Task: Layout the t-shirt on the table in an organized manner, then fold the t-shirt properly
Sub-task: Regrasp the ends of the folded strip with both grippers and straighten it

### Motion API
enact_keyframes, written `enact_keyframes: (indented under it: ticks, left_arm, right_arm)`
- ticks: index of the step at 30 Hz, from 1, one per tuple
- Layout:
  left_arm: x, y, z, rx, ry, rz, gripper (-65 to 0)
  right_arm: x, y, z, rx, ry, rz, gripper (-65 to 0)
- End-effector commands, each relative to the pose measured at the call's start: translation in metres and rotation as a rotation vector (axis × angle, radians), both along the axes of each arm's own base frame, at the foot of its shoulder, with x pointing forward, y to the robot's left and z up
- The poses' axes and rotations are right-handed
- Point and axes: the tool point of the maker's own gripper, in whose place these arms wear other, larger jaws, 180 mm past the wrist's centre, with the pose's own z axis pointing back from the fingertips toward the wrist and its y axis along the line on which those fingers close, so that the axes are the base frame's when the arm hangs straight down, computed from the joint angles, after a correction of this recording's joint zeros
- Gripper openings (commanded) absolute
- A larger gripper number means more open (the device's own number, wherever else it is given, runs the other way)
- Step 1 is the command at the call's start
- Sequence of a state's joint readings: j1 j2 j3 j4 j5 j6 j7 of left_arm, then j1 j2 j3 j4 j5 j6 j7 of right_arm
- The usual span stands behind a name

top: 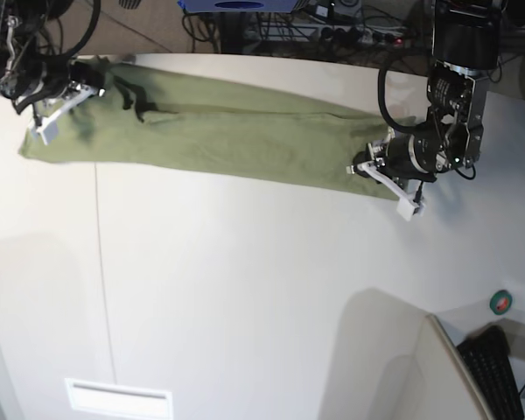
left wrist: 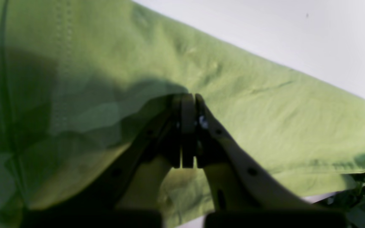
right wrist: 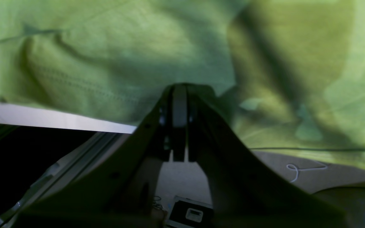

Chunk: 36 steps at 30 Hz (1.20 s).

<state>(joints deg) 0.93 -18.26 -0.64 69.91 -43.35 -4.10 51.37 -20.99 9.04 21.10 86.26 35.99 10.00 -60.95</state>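
Note:
The olive-green t-shirt (top: 227, 140) lies as a long narrow strip across the far part of the table (top: 262, 289). At the strip's right end my left gripper (top: 389, 182) is shut, and in its wrist view the closed tips (left wrist: 188, 96) pinch a raised fold of the t-shirt (left wrist: 265, 110). My right gripper (top: 57, 114) is at the left end by the far table edge. There the closed tips (right wrist: 179, 87) are buried in bunched t-shirt cloth (right wrist: 90, 72), with floor showing below.
A thin dark seam (top: 101, 262) runs down the table's left side. A small white label (top: 118, 398) lies near the front edge. A green tape roll (top: 501, 303) and a keyboard (top: 499, 367) sit at the right. Cables crowd the floor behind the table.

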Motion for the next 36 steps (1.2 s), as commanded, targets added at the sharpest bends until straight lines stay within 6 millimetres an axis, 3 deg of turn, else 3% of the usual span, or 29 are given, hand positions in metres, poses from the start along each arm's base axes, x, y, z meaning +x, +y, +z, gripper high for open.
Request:
enact_keyframes:
  ticks: [1, 4, 8, 11, 15, 18, 21, 25, 27, 30, 36]
  left_arm:
    - [0.006, 0.011, 0.005, 0.038, -0.015, 0.003, -65.0]
    - [0.007, 0.019, 0.007, 0.052, -0.017, 0.005, -65.0]
    - [0.008, 0.021, 0.008, 0.055, -0.019, 0.006, -65.0]
    - [0.012, 0.018, 0.013, 0.053, -0.04, -0.001, -65.0]
    - [0.02, 0.01, 0.026, 0.048, -0.084, -0.024, -65.0]
    - [0.022, 0.009, 0.03, 0.049, -0.095, -0.029, -65.0]
    - [0.021, 0.011, 0.029, 0.051, -0.091, -0.029, -65.0]
    - [0.017, 0.012, 0.024, 0.053, -0.077, -0.023, -65.0]
    - [0.014, 0.014, 0.017, 0.052, -0.054, -0.013, -65.0]
    - [0.005, 0.021, 0.003, 0.053, -0.005, 0.014, -65.0]
    - [0.016, 0.026, -0.006, 0.043, 0.026, 0.051, -65.0]
  right_arm:
    - [-0.002, -0.007, 0.007, -0.021, -0.008, 0.011, -65.0]
    - [0.001, -0.007, 0.027, -0.052, -0.063, 0.041, -65.0]
    - [0.022, -0.003, 0.049, -0.073, -0.152, 0.073, -65.0]
    - [0.036, 0.009, 0.038, -0.034, -0.142, 0.082, -65.0]
    - [0.034, 0.048, 0.022, 0.033, -0.099, 0.182, -65.0]
    - [0.03, 0.062, 0.009, 0.057, -0.074, 0.208, -65.0]
    - [0.036, 0.051, 0.019, 0.035, -0.108, 0.186, -65.0]
    - [0.051, 0.008, 0.039, -0.032, -0.16, 0.081, -65.0]
    - [0.059, -0.015, 0.033, -0.057, -0.142, 0.041, -65.0]
    - [0.064, -0.037, 0.007, -0.056, -0.079, -0.013, -65.0]
    - [0.084, -0.043, -0.021, -0.097, -0.079, 0.036, -65.0]
